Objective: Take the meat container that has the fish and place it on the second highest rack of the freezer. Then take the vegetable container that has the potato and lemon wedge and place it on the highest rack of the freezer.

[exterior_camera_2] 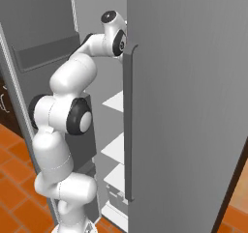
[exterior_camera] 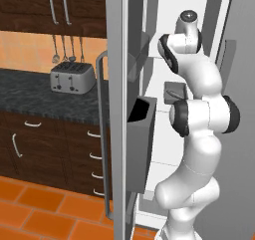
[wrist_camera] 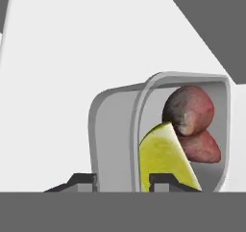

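Observation:
The vegetable container (wrist_camera: 115, 130), a grey tub, rests on a white freezer rack (wrist_camera: 96, 43). Inside it lie the dark reddish potato (wrist_camera: 190, 110) and the yellow lemon wedge (wrist_camera: 161, 156). My gripper (wrist_camera: 122, 179) straddles the tub's near wall, one fingertip (wrist_camera: 84, 180) outside and the other inside beside the lemon wedge. The jaws stand slightly parted from the wall. My arm (exterior_camera: 194, 79) reaches high into the open freezer (exterior_camera: 117, 84), near its top. A second grey container (exterior_camera: 175, 91) sits on a lower rack. The fish is hidden.
The freezer door (exterior_camera_2: 193, 106) with its long handle (exterior_camera_2: 128, 125) stands open on my right, and the other door carries a dark bin (exterior_camera: 142, 134). A counter with a toaster (exterior_camera: 72, 77) and wood drawers lies to the left. White lower shelves (exterior_camera_2: 116, 150) run below.

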Controlling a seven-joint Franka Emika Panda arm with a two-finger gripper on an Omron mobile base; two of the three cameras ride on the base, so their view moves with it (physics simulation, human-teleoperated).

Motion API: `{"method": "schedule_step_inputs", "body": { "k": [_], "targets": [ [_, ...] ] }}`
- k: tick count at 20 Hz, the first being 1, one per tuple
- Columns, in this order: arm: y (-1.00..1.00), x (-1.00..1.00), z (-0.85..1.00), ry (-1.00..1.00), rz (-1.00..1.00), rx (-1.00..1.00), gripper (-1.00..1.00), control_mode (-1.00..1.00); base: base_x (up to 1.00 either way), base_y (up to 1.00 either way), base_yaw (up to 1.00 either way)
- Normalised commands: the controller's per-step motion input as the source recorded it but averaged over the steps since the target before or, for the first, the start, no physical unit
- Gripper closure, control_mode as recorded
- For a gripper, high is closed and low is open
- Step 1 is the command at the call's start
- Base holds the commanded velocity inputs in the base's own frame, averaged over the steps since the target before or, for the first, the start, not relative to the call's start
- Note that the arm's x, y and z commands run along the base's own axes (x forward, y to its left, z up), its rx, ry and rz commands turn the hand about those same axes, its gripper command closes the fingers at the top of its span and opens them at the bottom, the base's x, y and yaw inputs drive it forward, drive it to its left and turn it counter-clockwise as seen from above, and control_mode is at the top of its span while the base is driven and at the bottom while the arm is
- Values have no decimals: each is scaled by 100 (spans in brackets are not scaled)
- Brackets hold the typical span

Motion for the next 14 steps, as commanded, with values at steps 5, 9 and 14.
{"method": "schedule_step_inputs", "body": {
  "k": [5, 9, 14],
  "targets": [
    [0, 0, 0, -3, -1, 0, -100, -100, 0, 0, 0],
    [8, -98, 0, -33, 2, -1, -100, -100, 0, 0, 0],
    [31, -94, 10, 14, 5, -1, -100, -100, 0, 0, 0]
  ]
}}
